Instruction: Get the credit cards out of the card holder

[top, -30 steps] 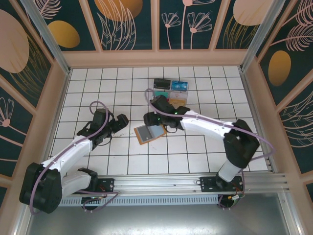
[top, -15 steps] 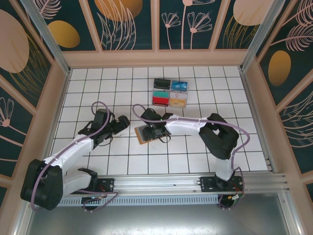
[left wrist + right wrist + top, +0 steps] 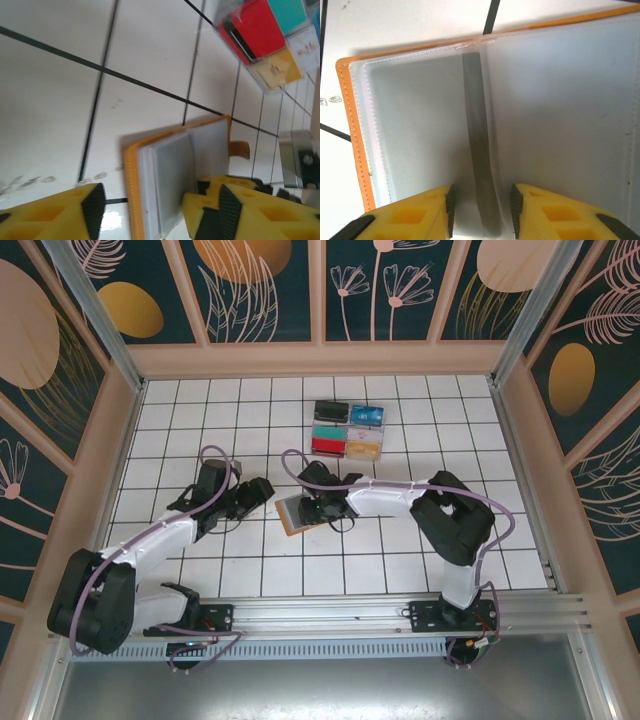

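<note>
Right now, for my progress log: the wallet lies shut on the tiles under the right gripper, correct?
No: the wallet lies open, not shut, on the tiles under the right gripper; the right wrist view shows its clear pockets spread apart.

White tiled floor point(image 3: 250, 570) with dark grout, fenced by teal walls point(image 3: 430, 300) painted with plants.

Table point(image 3: 200, 420): white tiles with a black grid, faint scuff marks visible in the left wrist view. Clear compartmented tray point(image 3: 348, 427): at far centre, square to the grid. Teal floral wall panels point(image 3: 260, 290): wood-framed, enclosing three sides. Aluminium rail point(image 3: 330, 615): along the near edge.
</note>
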